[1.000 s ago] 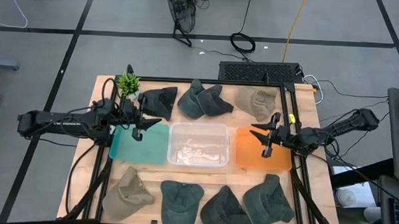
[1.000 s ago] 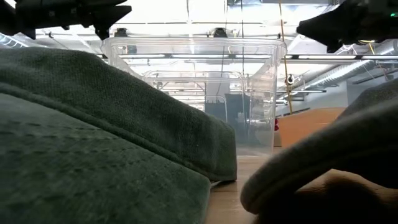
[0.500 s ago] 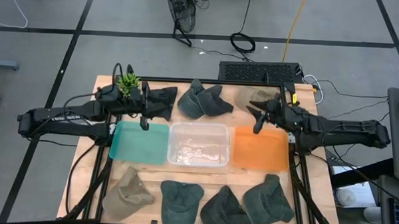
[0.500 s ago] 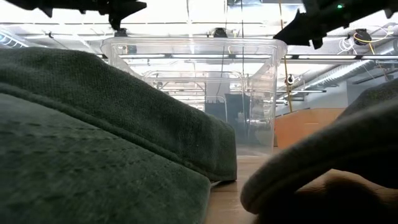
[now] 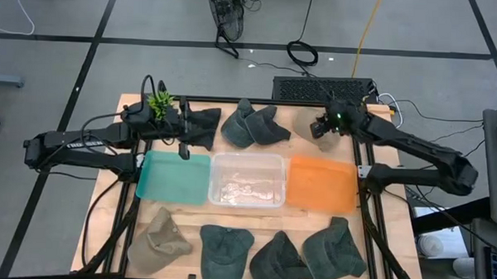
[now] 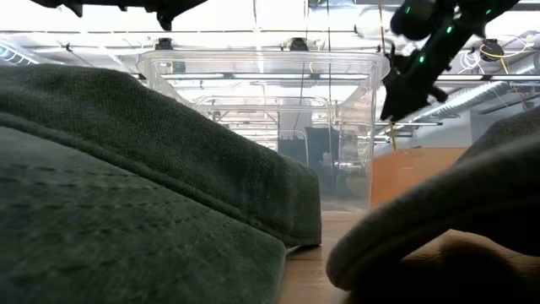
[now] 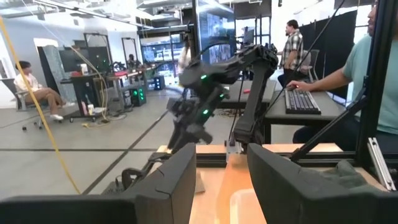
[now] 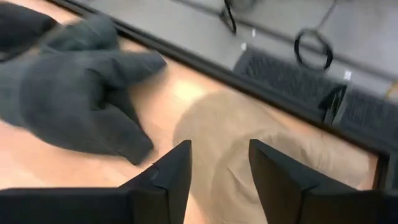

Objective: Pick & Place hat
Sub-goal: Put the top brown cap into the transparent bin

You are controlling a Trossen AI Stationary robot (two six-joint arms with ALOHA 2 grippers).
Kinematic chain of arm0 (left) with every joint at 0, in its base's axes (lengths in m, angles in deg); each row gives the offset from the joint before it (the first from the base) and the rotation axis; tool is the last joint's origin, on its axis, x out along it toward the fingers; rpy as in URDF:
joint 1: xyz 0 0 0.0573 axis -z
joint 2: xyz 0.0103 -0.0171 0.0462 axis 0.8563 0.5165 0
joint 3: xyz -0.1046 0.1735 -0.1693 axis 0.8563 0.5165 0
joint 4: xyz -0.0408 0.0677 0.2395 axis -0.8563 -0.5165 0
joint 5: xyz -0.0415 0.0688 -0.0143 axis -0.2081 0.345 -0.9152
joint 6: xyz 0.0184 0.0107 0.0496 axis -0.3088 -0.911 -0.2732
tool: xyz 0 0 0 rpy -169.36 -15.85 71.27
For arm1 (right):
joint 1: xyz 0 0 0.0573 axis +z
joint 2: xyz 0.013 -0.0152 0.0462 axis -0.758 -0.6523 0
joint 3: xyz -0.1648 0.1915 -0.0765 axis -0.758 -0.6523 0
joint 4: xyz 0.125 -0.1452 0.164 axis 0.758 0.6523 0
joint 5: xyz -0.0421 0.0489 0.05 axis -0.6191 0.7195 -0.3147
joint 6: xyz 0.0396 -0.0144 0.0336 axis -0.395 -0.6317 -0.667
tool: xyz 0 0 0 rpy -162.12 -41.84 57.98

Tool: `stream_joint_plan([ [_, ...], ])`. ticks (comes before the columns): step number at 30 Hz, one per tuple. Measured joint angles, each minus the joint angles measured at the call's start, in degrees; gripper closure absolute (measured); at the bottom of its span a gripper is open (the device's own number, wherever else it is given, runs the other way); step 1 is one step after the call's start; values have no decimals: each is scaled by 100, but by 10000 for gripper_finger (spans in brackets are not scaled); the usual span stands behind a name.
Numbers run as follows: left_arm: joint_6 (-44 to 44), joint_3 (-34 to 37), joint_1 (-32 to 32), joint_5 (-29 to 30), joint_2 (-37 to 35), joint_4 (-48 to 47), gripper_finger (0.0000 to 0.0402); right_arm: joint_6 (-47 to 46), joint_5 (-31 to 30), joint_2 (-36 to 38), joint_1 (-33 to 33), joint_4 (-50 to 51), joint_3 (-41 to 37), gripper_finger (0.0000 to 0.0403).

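Above, right pincer (image 5: 323,128) (fingers apart) overhangs unlabelled tan hat (image 8: 273,158).

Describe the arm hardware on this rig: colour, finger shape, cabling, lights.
Both arms are dark, slim, jointed links. The left gripper and right gripper each end in two flat, wedge-shaped dark fingers. Black cables run along the links. Small green lights glow on the right arm's wrist. No markings are legible.

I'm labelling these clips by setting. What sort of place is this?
Probably a robotics lab or workshop: a person types at a keyboard on a desk, two robot arms are mounted at the table, and cables lie on the bare floor.
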Motion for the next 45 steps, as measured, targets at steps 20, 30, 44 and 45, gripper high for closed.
stream_joint_plan([
  [20,-252,2,0,9,-9,-47,245,-737,277,-2017,-617,-346,-4,184],
  [30,-189,2,0,11,-9,-49,245,-735,444,-2173,-779,-1040,-420,237],
  [44,-250,4,0,221,2,-49,245,30,715,-2106,-934,-1747,-975,349],
  [45,-248,4,0,223,6,-56,245,75,725,-2055,-934,-1736,-980,361],
])
